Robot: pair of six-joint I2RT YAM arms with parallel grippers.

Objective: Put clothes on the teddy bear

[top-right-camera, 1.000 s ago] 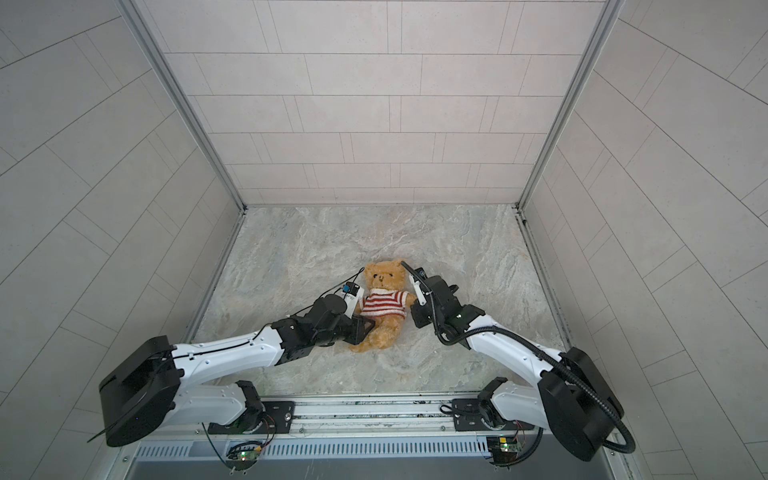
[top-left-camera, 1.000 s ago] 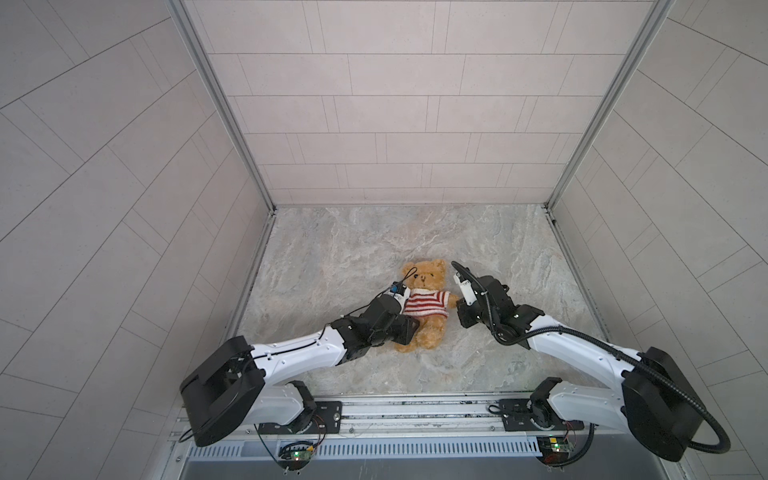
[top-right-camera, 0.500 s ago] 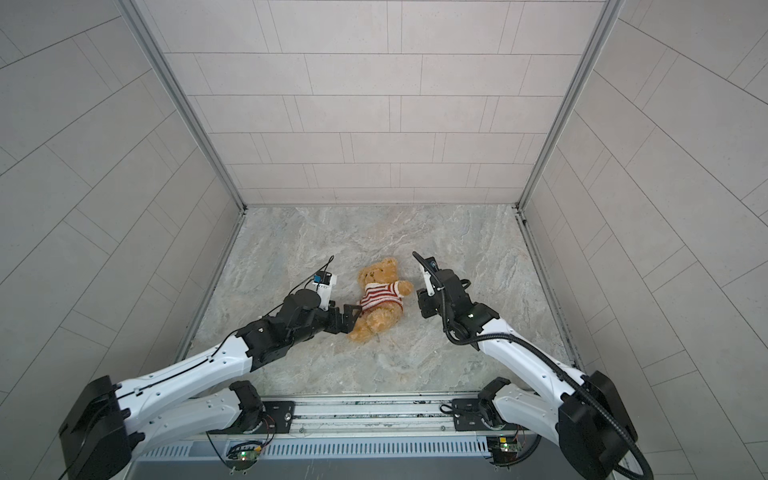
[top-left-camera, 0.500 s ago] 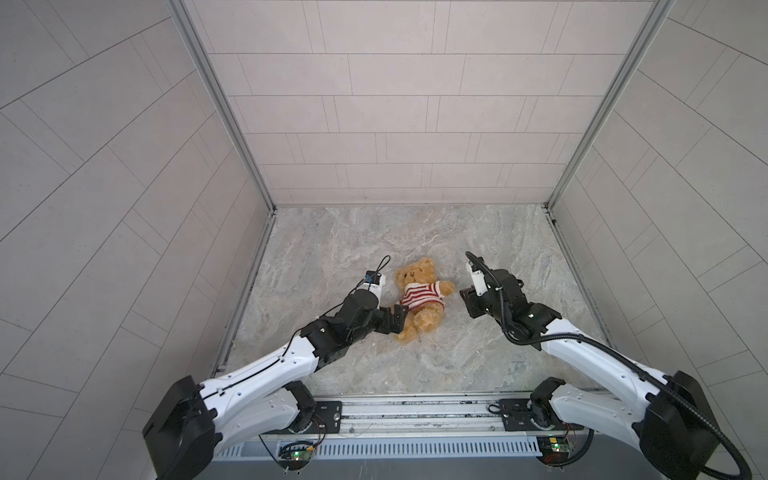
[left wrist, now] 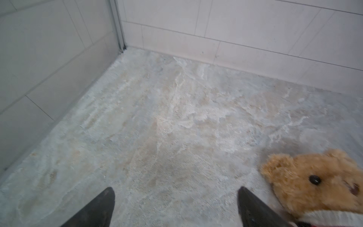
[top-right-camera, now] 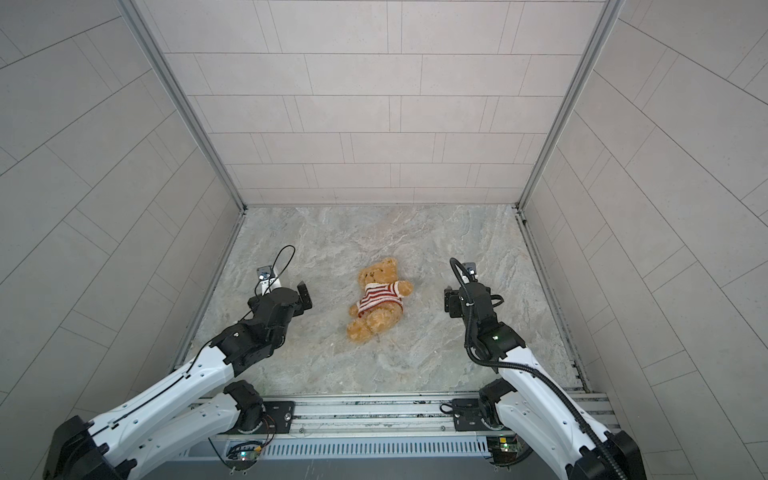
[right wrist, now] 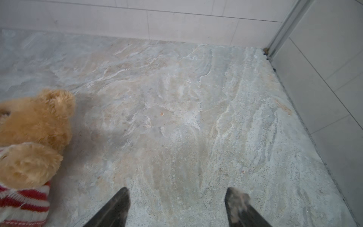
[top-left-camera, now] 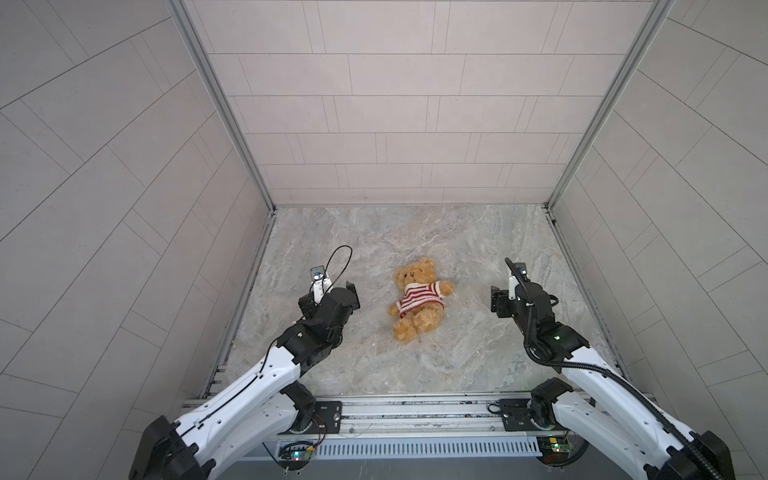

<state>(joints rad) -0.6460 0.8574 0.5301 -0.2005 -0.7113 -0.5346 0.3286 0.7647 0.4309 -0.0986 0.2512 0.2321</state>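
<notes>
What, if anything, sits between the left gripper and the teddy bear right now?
Nothing visible does. The left gripper hangs open, and in a top view only bare marble tabletop lies between it and the teddy bear, which lies face up in its striped sweater.

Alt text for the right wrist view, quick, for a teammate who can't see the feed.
A golden-brown teddy bear in a red-and-white striped sweater lies at the frame's edge, clear of the right gripper, whose dark jaws stand open and empty over the marbled tabletop. Pale tiled walls meet in a corner behind.
</notes>
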